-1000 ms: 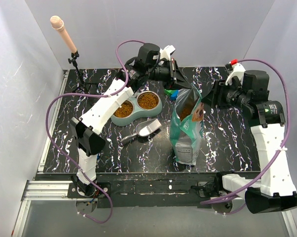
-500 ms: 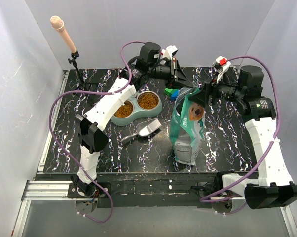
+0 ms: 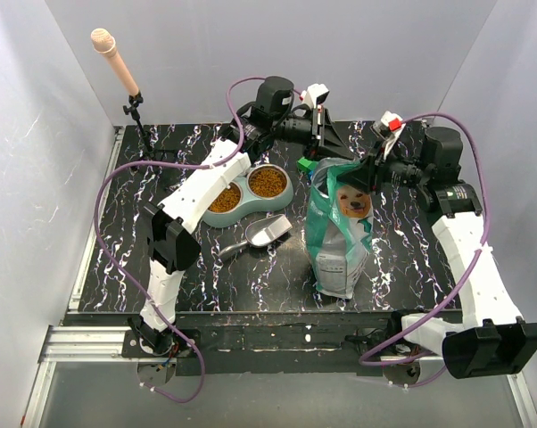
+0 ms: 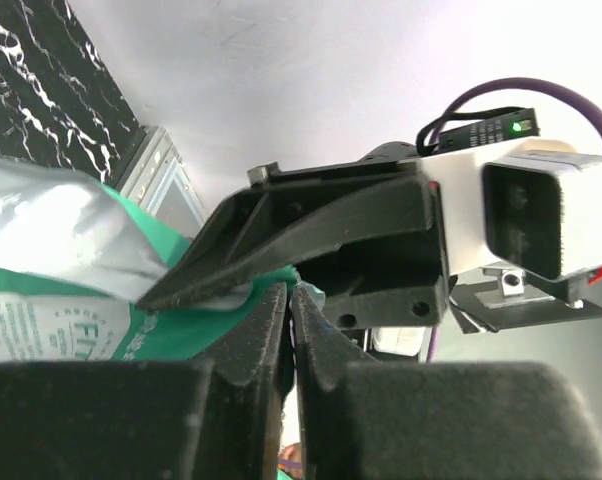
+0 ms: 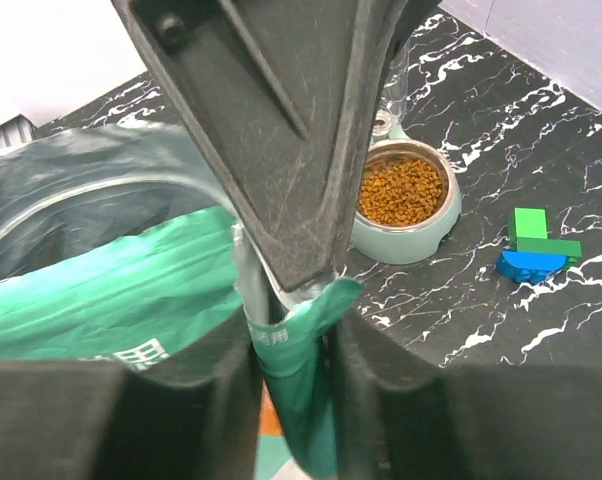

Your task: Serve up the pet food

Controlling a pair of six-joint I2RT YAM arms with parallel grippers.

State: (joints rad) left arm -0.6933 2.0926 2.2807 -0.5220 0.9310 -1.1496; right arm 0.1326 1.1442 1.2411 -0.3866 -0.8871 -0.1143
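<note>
The pet food fills both cups of the teal double bowl (image 3: 289, 193), orange-brown kibble in the left cup (image 3: 224, 198) and the right cup (image 3: 268, 182); one filled cup (image 5: 401, 190) shows in the right wrist view. The teal-and-white bag (image 3: 340, 232) stands upright at mid-table, its top open. My left gripper (image 3: 327, 145) is shut on the bag's far rim (image 4: 289, 298). My right gripper (image 3: 368, 171) is shut on a folded corner of the rim (image 5: 289, 335), close against the left gripper's fingers (image 5: 281, 130). The metal scoop (image 3: 267, 233) lies empty beside the bowl.
Green (image 5: 529, 224) and blue (image 5: 529, 265) blocks lie behind the bag, right of the bowl. A microphone on a stand (image 3: 117, 58) is at the back left corner. White walls close in the black marbled table (image 3: 411, 259) on three sides.
My right gripper has moved left onto the bag's top rim. My left gripper has shifted slightly right. The bag has not turned, but the dog picture shows more fully.
</note>
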